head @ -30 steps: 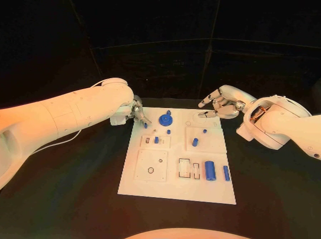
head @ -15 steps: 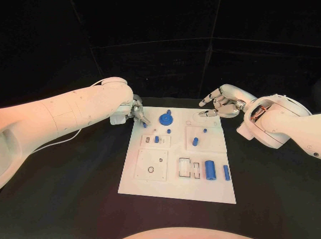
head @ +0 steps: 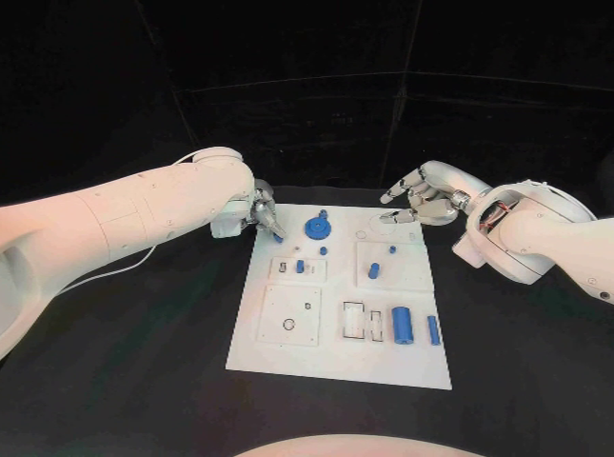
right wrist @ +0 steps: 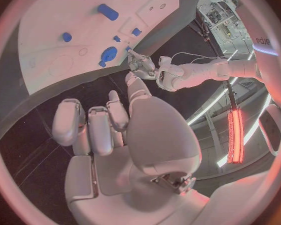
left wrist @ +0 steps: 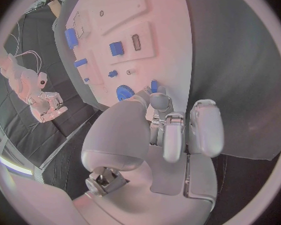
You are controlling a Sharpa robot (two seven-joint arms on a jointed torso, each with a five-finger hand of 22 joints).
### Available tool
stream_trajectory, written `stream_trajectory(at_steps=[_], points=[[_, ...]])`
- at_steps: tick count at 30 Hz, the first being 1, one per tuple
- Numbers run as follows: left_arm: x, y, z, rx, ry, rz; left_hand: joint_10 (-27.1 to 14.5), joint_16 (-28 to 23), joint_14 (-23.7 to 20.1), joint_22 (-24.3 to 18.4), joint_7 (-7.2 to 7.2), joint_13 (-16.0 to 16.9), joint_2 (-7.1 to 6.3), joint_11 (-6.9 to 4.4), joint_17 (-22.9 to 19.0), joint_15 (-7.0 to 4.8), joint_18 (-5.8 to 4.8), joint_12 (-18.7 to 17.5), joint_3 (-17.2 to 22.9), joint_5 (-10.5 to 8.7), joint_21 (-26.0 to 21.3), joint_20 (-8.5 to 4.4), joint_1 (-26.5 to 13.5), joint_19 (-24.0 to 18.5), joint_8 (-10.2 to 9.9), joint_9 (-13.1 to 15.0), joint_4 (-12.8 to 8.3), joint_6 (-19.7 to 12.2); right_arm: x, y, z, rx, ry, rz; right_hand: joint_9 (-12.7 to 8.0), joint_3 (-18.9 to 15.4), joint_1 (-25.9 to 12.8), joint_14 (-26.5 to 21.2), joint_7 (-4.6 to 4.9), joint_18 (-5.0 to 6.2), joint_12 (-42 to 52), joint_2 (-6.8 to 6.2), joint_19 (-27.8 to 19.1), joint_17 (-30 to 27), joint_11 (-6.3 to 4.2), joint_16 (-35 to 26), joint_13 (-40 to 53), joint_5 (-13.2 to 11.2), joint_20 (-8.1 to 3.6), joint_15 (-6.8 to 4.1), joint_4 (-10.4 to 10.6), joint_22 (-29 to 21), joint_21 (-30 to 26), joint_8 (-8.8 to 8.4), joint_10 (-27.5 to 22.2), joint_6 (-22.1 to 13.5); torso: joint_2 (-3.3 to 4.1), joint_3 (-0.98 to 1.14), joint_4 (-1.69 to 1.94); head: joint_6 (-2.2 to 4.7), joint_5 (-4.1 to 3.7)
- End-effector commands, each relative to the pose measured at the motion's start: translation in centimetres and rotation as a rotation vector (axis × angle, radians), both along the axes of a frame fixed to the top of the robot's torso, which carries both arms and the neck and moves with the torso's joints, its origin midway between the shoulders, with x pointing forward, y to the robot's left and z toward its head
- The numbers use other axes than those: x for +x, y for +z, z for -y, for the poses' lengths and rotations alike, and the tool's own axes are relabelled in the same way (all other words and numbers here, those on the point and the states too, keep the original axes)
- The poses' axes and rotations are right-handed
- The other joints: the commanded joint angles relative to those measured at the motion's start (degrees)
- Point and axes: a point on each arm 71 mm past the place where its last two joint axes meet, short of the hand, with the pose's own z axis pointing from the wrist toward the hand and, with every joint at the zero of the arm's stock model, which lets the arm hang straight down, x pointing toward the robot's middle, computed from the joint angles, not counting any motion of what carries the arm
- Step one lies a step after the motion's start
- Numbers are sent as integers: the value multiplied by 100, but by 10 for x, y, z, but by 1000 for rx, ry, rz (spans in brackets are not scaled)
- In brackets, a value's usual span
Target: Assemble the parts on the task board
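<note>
Your left hand (head: 259,215) sits at the task board's (head: 337,357) upper-left corner, fingertips touching or pinching a small blue peg (head: 278,238); whether it grips, you cannot tell. The blue gear (head: 316,228) lies just right of it. Right hand (head: 421,202) hovers upper right, fingers curled, empty, farther off.

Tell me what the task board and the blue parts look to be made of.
Task board: likely rigid plastic, a matte white plate with cut recesses and no glare. Blue parts, such as the round gear-like piece and the cylinder: probably moulded or printed plastic, uniform opaque colour, dull sheen.
</note>
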Motion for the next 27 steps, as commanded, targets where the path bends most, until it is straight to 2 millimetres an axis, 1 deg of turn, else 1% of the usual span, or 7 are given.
stream_trajectory(at_steps=[1,2,6,9,13,17,27], points=[[0,2,2,-55,-2,14,19,17,605,-2,7,-11,-93,17,1509,56,-9,-21,638,24,-42,20,-46,-29,5,-15,-349,62,0,2,-1,0,6,8,-2,-17,-33,219,2,101,-6,8,-48,-6,-7,-17,0,2,1,-44,18,-7,-19,30,-20,47,-2,3,3,5,-6],[0,2,1,-63,1,17,30,17,605,-8,39,-21,-197,18,1509,31,-11,-26,859,13,-53,34,-132,-32,21,-15,-389,66,0,2,-1,0,6,8,-2,-17,-33,219,2,101,-6,8,-48,-6,-7,-17,0,2,1,-44,18,-7,-19,30,-20,47,-4,4,6,6,-7],[-2,4,-1,-103,23,33,69,17,605,-14,6,-10,-381,5,1509,45,-4,-13,1331,27,-70,24,-229,-32,71,-1,-538,86,0,2,0,0,4,10,-2,-17,-33,219,2,101,-6,8,-48,-6,-7,-17,0,2,1,-44,18,-7,-19,30,-20,47,-8,4,17,35,-20],[-4,5,-3,-130,37,45,164,17,605,4,11,36,-588,-4,1509,51,-6,29,1904,23,-71,22,-510,-21,118,10,-657,129,0,2,0,2,4,12,-1,-16,-19,219,1,102,6,15,-50,-3,-8,-17,10,9,0,-46,16,-11,-22,32,-13,49,-6,4,20,43,-11],[-10,8,-4,-188,51,61,212,17,605,26,-10,72,-700,-2,1509,38,-10,57,2139,133,-62,20,-641,-9,163,31,-748,158,0,2,1,2,2,13,-1,-16,-15,220,1,102,9,17,-50,-3,-9,-17,13,11,-1,-46,16,-13,-23,33,-11,50,-8,5,29,28,0],[-19,10,-4,-237,39,84,248,17,605,37,-26,66,-833,-17,1509,27,-12,46,2328,477,-62,11,-766,-3,229,68,-841,202,0,2,2,1,1,12,-1,-16,-15,220,1,102,9,17,-50,-3,-9,-17,13,11,-1,-46,16,-13,-23,33,-11,50,-7,0,26,26,11],[-46,14,-11,-296,18,182,262,17,605,54,-47,-86,-960,-39,1509,12,-14,-78,2475,554,-57,-2,-851,6,299,111,-941,231,0,2,4,0,-3,11,-1,-16,-15,220,1,102,9,17,-50,-3,-9,-17,13,11,-1,-46,16,-13,-23,33,-11,50,-15,7,32,23,51]])
